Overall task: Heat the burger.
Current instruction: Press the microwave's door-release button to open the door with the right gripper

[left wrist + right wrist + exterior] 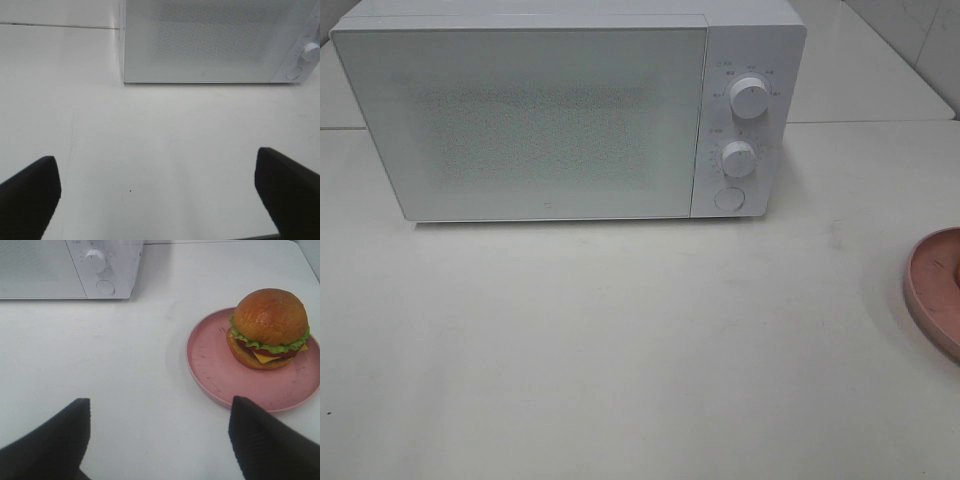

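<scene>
1. On the table (620, 350) stands a white microwave (550, 110) with its door shut.
2. Off to the right lies a pink plate (215, 370), and the burger (269, 327) sits on it.
3. The left hand (156, 165) is wide apart, holding nothing, and faces the microwave.
4. The right hand (160, 410) is apart too, empty, near the plate.

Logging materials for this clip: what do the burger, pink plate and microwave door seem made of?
Burger: probably a plastic replica; glossy, even sheen on top. Pink plate: likely matte plastic; fine dark scuffs on its surface. Microwave door: smooth white glass or plastic, unclear which; dotted screen pattern shows through.
</scene>
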